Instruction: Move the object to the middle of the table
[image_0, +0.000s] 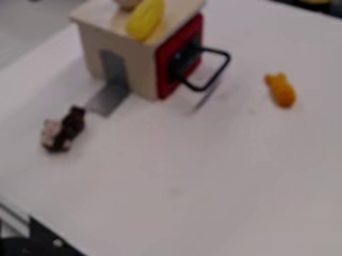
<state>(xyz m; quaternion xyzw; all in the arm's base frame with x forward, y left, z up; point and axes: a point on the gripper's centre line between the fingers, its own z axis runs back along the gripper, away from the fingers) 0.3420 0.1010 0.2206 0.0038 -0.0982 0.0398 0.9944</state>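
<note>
Orange oblong toy (283, 92), material unclear, lies at view's right on flat white worktop (200, 190), apart from boxy beige-and-red toy house (143, 67). Grey floor (27, 30) upper left. Jaws: cannot tell.

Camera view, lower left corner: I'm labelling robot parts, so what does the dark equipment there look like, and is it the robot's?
The dark equipment is black with a small pale spot, beside a grey part with dark lines, beyond the table. I cannot tell whether it is the robot's.

Wooden box (141, 65) on white table (200, 175), yellow toy (145, 20) on top, brown toy (71, 122) left, orange toy (282, 91) right
</note>
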